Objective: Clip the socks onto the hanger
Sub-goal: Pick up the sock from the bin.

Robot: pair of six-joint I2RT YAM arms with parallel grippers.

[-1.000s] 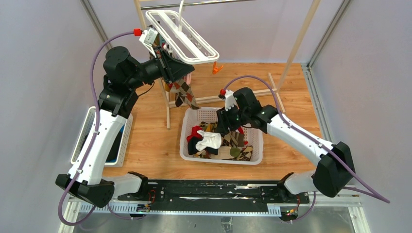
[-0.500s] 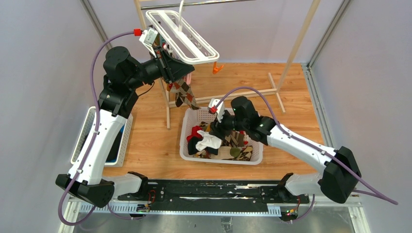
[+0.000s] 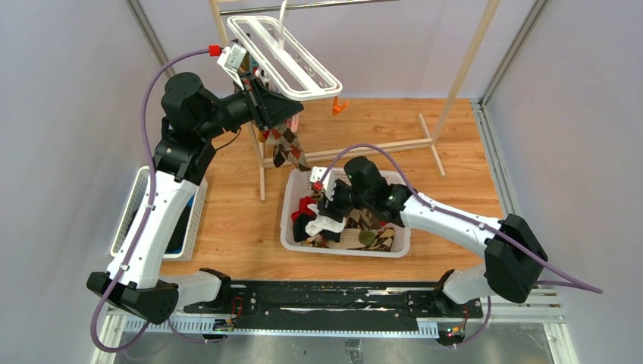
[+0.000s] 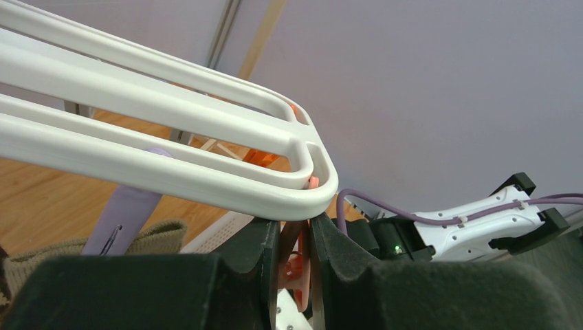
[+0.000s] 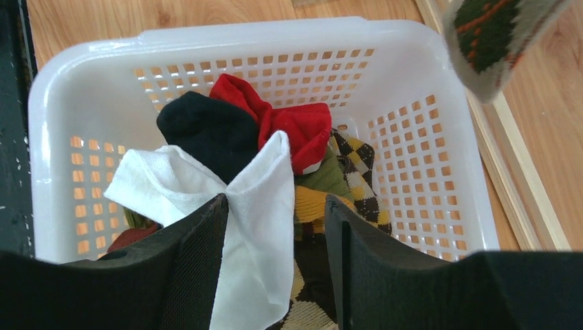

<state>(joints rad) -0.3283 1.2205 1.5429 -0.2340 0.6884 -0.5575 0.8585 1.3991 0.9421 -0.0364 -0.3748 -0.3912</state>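
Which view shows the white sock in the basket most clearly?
The right wrist view: the white sock lies large between the right arm's open fingers. The top external view shows it small; the left wrist view misses it.

White hanger (image 3: 284, 57), with an orange clip (image 3: 339, 106) and a salmon clip (image 4: 297, 271). White basket (image 5: 440, 158): a red sock (image 5: 299, 127), a black sock (image 5: 206, 134), a white sock (image 5: 258, 206) and a tan-and-brown argyle sock (image 5: 361, 191). Purple cables (image 3: 152, 83), honey-coloured wood table (image 3: 227, 220).
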